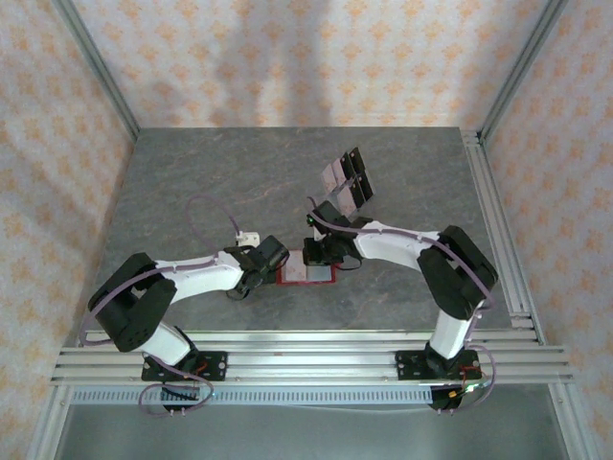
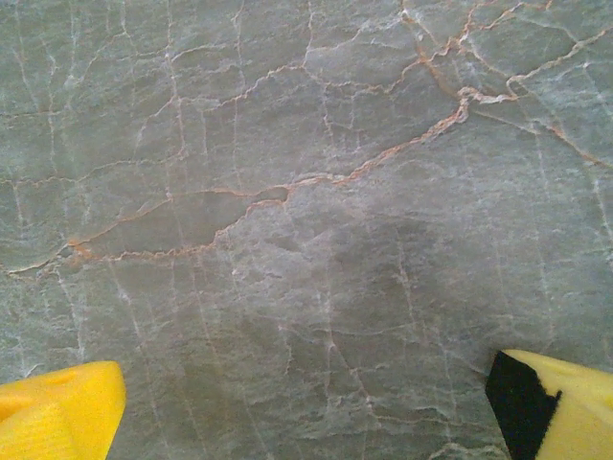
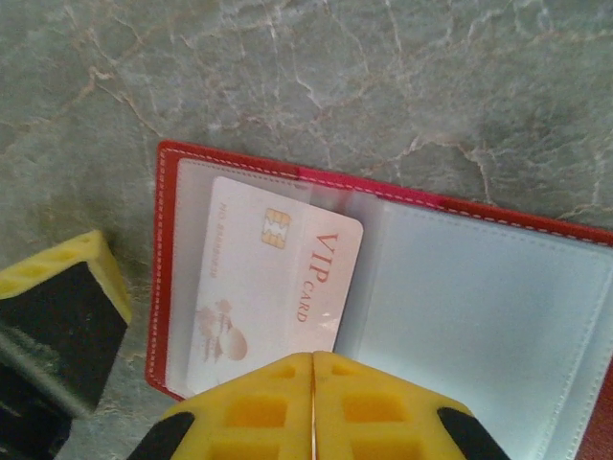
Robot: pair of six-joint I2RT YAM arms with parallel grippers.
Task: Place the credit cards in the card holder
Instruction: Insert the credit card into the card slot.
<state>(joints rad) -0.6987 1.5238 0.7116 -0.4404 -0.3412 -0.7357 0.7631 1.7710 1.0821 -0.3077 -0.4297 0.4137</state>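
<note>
The red card holder (image 1: 305, 275) lies open and flat at the table's near middle, its clear greyish sleeves (image 3: 479, 307) facing up. A pale pinkish credit card (image 3: 259, 287) marked VIP sits partly inside the left sleeve, tilted, with its right part sticking out. My right gripper (image 3: 313, 369) is shut, its yellow fingertips together over the card's lower edge; the card lies flat, not between the fingers. My left gripper (image 2: 306, 402) is open over bare table, just left of the holder (image 1: 271, 261). One of its fingers (image 3: 62, 307) stands beside the holder's left rim (image 3: 163, 249).
A small cluster of more cards (image 1: 347, 180), some pale and some dark, lies on the grey stone table (image 1: 192, 192) behind the holder. Metal rails (image 1: 493, 220) run along the right side and the near edge. Patterned walls close the back and sides.
</note>
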